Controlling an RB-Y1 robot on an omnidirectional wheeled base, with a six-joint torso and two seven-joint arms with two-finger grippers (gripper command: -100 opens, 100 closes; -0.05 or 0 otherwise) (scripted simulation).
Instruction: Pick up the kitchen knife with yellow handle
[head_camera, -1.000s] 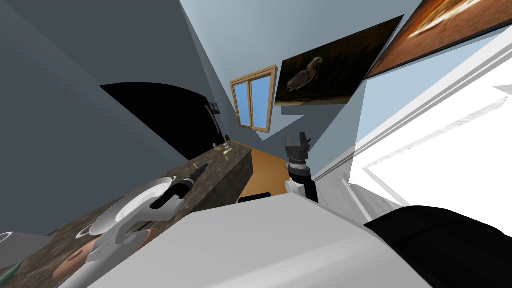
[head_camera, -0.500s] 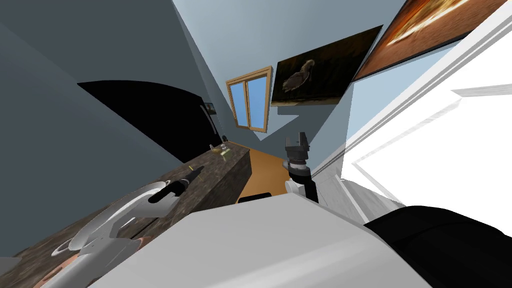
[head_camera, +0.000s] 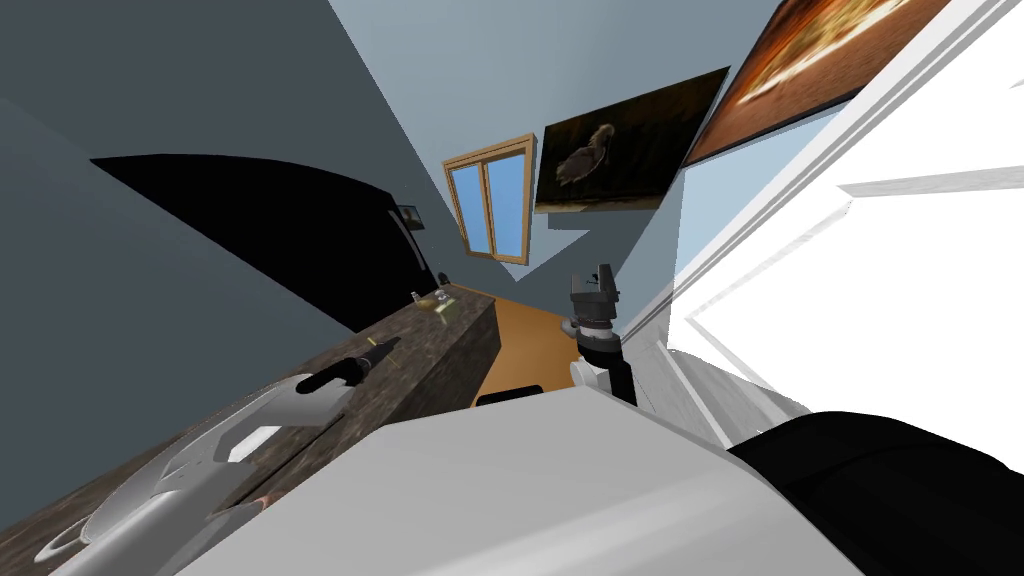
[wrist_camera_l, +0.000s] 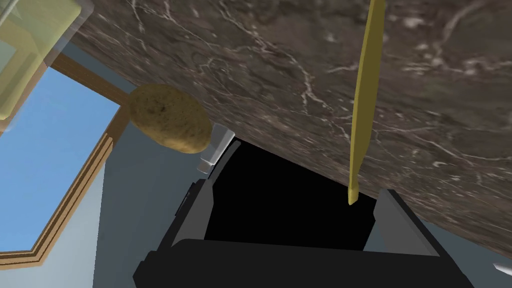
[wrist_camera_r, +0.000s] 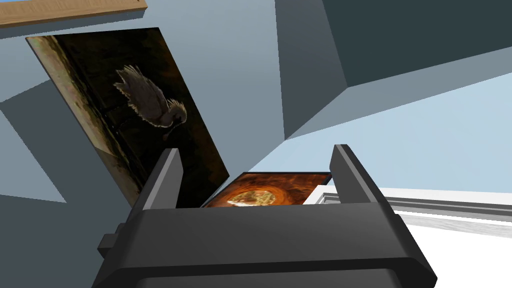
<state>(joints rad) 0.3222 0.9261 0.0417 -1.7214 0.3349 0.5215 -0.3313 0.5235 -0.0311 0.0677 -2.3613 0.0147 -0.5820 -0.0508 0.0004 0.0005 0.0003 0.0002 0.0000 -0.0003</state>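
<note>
Left gripper (head_camera: 383, 349) low over dark marbled bench (head_camera: 445, 345), fingers (wrist_camera_l: 197, 215) apart. Knife (wrist_camera_l: 362, 100) with yellow handle lies on bench, thin, seen edge-on. Handle end sits between fingers, close to one, not gripped. Brown potato-like lump (wrist_camera_l: 170, 125) at bench edge, beyond other finger. Right gripper (head_camera: 597, 283) raised, off bench, well apart from knife, fingers apart.

Dark veined counter (wrist_camera_l: 280, 75), yellow-handled knife (wrist_camera_l: 362, 100) lying on it, brown potato (wrist_camera_l: 170, 125) at edge
</note>
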